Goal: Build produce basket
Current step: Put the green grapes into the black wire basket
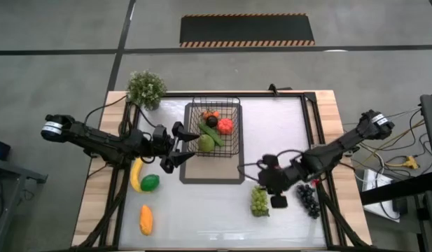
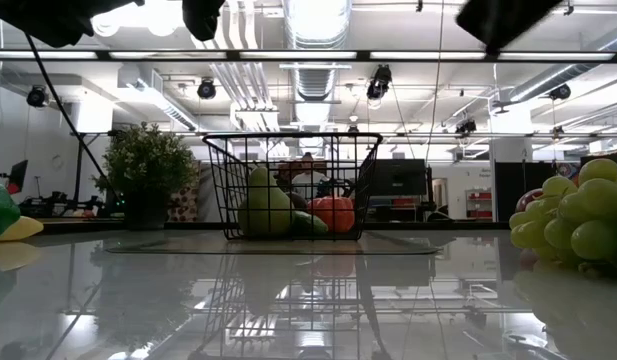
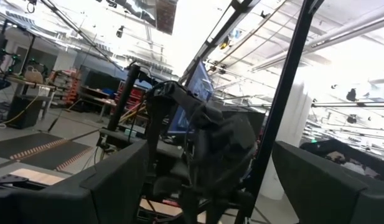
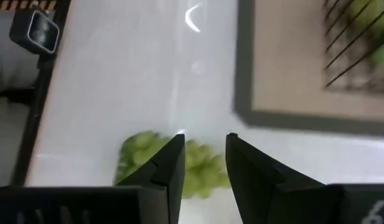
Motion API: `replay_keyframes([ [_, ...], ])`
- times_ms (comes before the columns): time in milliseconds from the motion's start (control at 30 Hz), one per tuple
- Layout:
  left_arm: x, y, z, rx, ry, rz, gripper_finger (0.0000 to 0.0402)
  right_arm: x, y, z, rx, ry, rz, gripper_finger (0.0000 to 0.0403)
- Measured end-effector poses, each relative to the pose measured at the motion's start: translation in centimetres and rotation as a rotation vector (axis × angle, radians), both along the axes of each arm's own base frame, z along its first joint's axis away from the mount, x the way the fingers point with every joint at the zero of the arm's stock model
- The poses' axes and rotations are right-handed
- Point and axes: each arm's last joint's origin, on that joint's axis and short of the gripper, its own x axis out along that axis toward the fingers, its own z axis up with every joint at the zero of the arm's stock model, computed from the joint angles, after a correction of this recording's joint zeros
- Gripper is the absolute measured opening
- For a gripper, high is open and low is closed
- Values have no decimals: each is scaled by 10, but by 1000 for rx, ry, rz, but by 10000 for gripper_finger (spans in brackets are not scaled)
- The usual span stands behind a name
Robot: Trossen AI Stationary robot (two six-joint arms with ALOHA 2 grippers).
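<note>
The black wire basket [image 1: 214, 127] stands on a dark-bordered mat [image 1: 210, 172] and holds a green pear [image 1: 206, 143], a red tomato [image 1: 225, 126], an orange piece [image 1: 211, 116] and a dark green piece. My left gripper [image 1: 175, 149] is open and empty, raised just left of the basket. My right gripper [image 1: 276, 199] is open above the table beside the green grapes [image 1: 259, 201]; the right wrist view shows the grapes [image 4: 145, 158] below its fingers [image 4: 170, 162], which touch nothing. Dark grapes [image 1: 308, 199], a banana [image 1: 135, 175], a green fruit [image 1: 150, 183] and an orange fruit [image 1: 145, 219] lie on the table.
A potted plant [image 1: 145, 88] stands at the table's far left corner. A black frame rail [image 1: 310, 119] runs along the right side. In the low view the basket [image 2: 293, 185] stands mid-table, with the green grapes [image 2: 573, 220] close on the right.
</note>
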Motion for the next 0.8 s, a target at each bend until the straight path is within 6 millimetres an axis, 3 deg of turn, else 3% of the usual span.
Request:
replay_keyframes([
  [367, 0, 0, 0, 0, 0, 0, 325, -28, 31, -42, 247, 186, -397, 65],
  [533, 0, 0, 0, 0, 1, 0, 325, -35, 46, -48, 263, 236, -540, 45],
  [800, 0, 0, 0, 0, 1, -1, 325, -26, 80, -47, 192, 317, -569, 24],
])
